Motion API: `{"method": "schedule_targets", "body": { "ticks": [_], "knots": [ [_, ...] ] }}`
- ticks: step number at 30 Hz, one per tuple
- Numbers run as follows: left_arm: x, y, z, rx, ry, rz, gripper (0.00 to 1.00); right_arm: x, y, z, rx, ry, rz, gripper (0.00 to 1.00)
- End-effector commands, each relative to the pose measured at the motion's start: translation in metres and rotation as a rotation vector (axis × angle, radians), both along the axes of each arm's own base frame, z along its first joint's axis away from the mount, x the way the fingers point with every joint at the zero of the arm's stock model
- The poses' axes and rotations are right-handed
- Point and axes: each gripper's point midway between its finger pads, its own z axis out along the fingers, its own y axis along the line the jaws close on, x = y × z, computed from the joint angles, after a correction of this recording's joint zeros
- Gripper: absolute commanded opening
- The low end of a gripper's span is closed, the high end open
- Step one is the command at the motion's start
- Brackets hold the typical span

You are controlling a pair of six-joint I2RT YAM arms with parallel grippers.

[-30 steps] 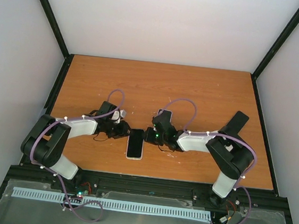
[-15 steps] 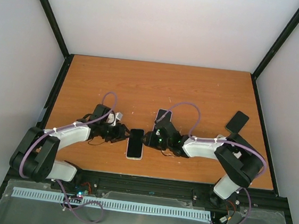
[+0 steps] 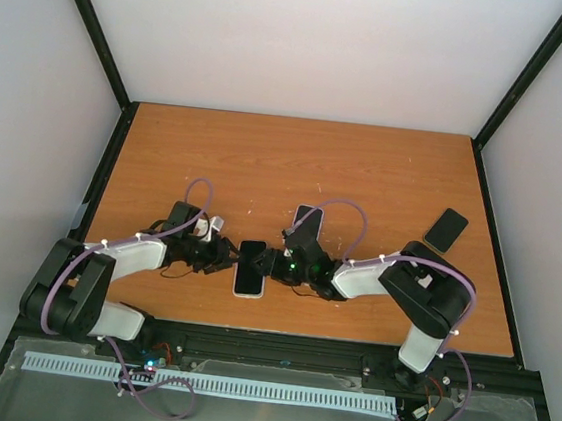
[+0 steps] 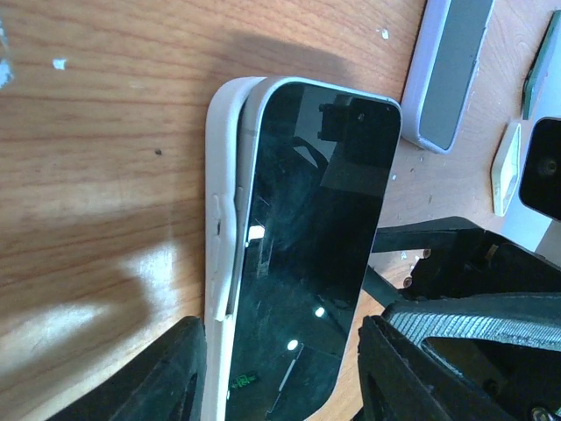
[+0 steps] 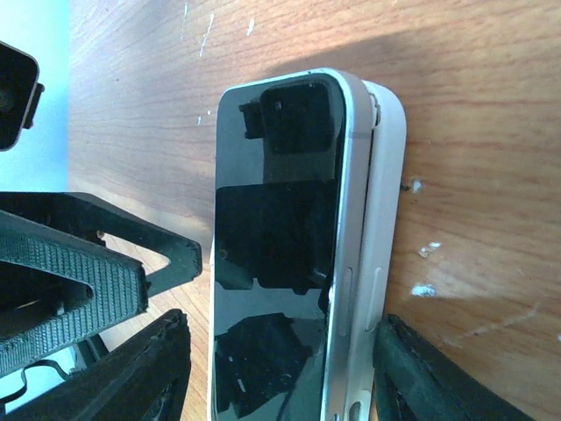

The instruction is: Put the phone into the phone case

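Note:
A black-screened phone point(image 3: 251, 270) lies face up on a white phone case point(image 4: 221, 219) at the table's near middle. It sits skewed: one long silver edge point(image 5: 351, 237) rides above the case wall point(image 5: 386, 210), with a gap along that side. My left gripper point(image 4: 280, 351) is open, one finger point(image 4: 180, 373) beside the case wall and the other point(image 4: 394, 360) just off the phone's opposite edge. My right gripper point(image 5: 282, 351) is open too, straddling phone and case; one finger point(image 5: 421, 377) is against the case and the other point(image 5: 162, 368) stands apart from the phone.
A second light-rimmed case or phone point(image 3: 307, 216) lies just beyond the right gripper point(image 3: 268, 263), and shows grey point(image 4: 447, 70) in the left wrist view. A black case point(image 3: 446, 229) lies at the right. Black frame rails border the wooden table point(image 3: 366, 169).
Both grippers have opened wider. The right arm has moved only slightly, keeping its jaws at the phone's right side. The left gripper is still at the phone's left side. Phone and case shifted slightly left.

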Motion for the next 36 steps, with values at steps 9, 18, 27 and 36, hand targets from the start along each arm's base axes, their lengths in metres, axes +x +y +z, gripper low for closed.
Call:
{"method": "schedule_targets", "body": {
  "ticks": [9,18,27,36],
  "knots": [
    [0.003,-0.003,-0.008,-0.016,-0.02,-0.026,0.39,0.006,0.026,0.025,0.125,-0.002,0.006,0.58],
    [-0.003,-0.022,-0.002,-0.094,-0.009,-0.071,0.33,0.0,0.021,0.023,0.165,0.043,-0.022,0.58],
    [-0.01,-0.049,0.008,-0.139,-0.007,-0.122,0.32,-0.001,0.0,0.034,0.19,0.018,-0.059,0.58],
    [-0.011,-0.035,-0.005,-0.062,0.02,-0.084,0.44,-0.002,-0.002,0.031,0.162,0.024,-0.058,0.62]
  ]
}}
